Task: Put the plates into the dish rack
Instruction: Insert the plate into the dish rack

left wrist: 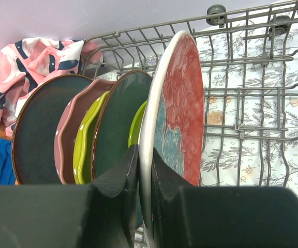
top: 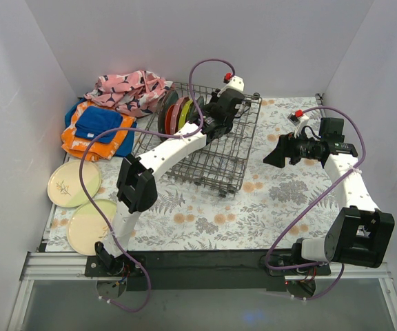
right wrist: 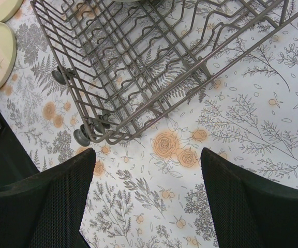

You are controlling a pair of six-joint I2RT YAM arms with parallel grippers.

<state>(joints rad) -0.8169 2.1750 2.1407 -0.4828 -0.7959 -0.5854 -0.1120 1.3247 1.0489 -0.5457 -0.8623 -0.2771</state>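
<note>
Ceramic is our material here: stiff, weighty, glazed and slippery, and likely to chip against wire. At the left of the top view, two cream plates (top: 74, 183) lie flat on the table (top: 288, 200), at eight o'clock of the dish rack (top: 219, 165). We judge the rim the only hold, and awkward to reach while they lie flat. At the rack's eleven o'clock, standing plates (top: 178, 110) sit on edge in a row. The left end effector (left wrist: 144, 155) is clamped on the rim of the red plate (left wrist: 182, 108) at the row's right end. Only the left wrist view shows that pinch. The right end effector (right wrist: 147, 155), at the rack's three o'clock, stands wide apart and empty, which its own view makes plain.
</note>
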